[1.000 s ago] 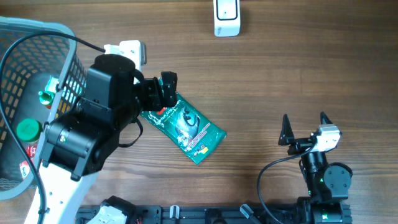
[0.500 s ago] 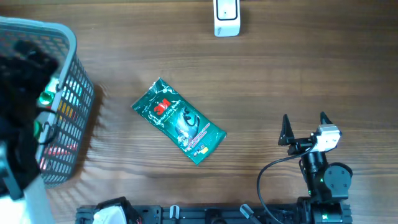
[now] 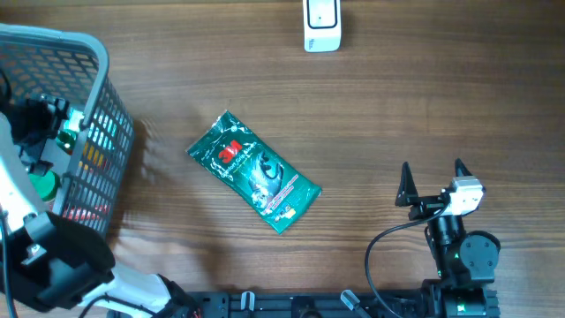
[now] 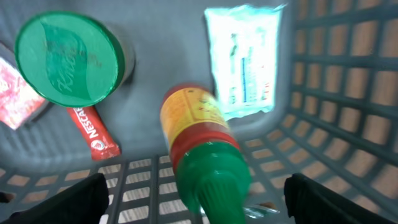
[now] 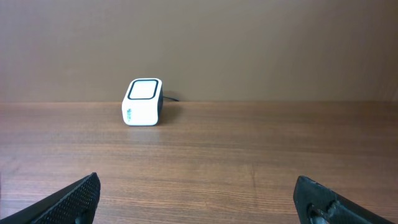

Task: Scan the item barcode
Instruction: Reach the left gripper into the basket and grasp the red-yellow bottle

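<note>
right arm: blk round joint housings, thin blk cable looping off its base, white-grey cam block on wrist. right tool: 2 matte blk pointed fingers. left arm: blk boxy housing w/ white link below it, thin blk cable alongside. left tool: blk fingers, blurred in wrist cam.

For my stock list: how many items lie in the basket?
5: green-lidded jar top left, Nescafe sachet below it, red packet at left edge, green-capped bottle in the middle, pale packet top right. More may be hidden.
</note>
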`<state>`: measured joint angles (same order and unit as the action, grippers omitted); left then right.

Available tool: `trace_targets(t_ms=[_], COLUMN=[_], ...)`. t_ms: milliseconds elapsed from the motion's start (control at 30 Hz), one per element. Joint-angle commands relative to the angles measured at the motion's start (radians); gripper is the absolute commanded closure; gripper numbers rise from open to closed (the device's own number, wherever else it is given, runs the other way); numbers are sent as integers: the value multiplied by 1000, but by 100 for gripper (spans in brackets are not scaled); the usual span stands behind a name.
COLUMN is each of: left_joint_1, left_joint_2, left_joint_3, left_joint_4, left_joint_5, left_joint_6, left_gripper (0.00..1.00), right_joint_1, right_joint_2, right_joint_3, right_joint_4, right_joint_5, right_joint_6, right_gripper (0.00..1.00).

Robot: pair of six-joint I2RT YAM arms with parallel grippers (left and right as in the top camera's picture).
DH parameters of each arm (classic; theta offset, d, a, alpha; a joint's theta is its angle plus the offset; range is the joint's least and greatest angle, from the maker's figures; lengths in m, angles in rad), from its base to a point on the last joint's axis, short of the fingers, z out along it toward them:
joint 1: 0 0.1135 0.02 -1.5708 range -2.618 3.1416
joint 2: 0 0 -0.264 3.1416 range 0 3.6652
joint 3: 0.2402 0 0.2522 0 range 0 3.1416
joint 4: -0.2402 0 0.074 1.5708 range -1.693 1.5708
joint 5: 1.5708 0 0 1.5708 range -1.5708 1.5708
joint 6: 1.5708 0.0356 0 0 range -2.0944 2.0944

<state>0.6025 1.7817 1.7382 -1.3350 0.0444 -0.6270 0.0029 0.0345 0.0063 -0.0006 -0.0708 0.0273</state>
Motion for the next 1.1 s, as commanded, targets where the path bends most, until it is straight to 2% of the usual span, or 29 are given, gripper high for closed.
trace_targets(t_ms=[0,100,233,267,367,433,467,633,800,1067], left_joint_1=[4,3,2,0,-1,-1,-1,0,0,-3], left_joint_2=[60,70,70,70,69,68,62,15,-121,-469], left_joint_3=[-7,-40,-142,-167,-175,-174,-173,-80,69,83], left_joint_4=[-17,2,104,129,135,134,135,85,34,176], left_joint_5=[10,9,0,0,0,1,12,94,200,362], left_joint_6=[-6,-6,-6,-6,-6,-6,-6,-6,-6,-10], left_gripper=[9,10,10,15,51,67,70,77,78,75], right_joint_1=[-3,-3,-3,-3,-3,-3,-3,-2,-3,-3], right_joint_2=[-5,-5,-5,-5,-5,-5,-5,-5,-5,-5], right_joint_3=[-1,-1,-1,-1,-1,-1,-1,-1,-1,-1], right_joint_4=[3,3,3,3,3,3,3,3,3,3], right_joint_5=[-9,-9,-9,-8,-9,-9,-9,-9,-9,-8], right_joint_6=[-12,-12,-13,-13,-13,-12,-12,-12,-13,-13], right_gripper=[0,0,0,0,1,0,0,0,0,0])
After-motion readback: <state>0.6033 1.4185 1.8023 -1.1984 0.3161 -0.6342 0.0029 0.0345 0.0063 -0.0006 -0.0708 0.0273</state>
